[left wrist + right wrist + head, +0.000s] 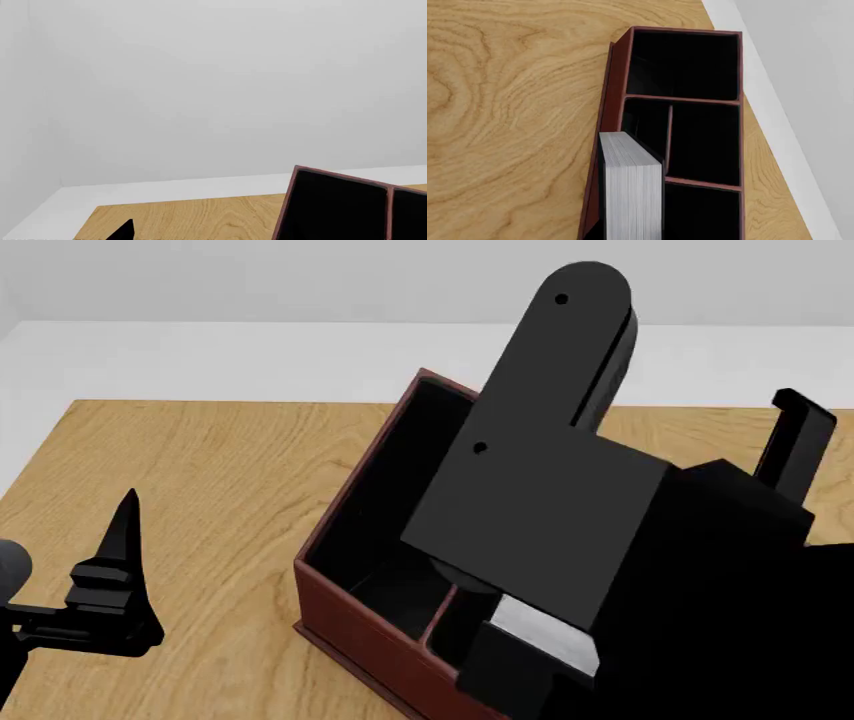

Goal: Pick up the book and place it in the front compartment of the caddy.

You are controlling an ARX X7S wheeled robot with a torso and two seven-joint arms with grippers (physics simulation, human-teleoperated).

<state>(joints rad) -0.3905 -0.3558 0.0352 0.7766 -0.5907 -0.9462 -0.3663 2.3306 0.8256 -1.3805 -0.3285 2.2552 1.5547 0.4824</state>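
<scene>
The dark red caddy (350, 625), black inside, stands on the wooden table; it also shows in the right wrist view (616, 75) and the left wrist view (285, 210). The black book (630, 192), pale page edge showing, is held on end at the caddy's narrow compartment by its low outer wall. In the head view its page edge (541, 637) shows under my right arm at the caddy's near end. My right gripper's fingers are hidden. My left gripper (120, 560) is open and empty, left of the caddy; one finger (123, 231) shows in the left wrist view.
The wooden table (200, 470) stretches left of and behind the caddy, with its far edge (167, 202) against white floor and a grey wall. My right arm (534, 470) covers most of the caddy in the head view.
</scene>
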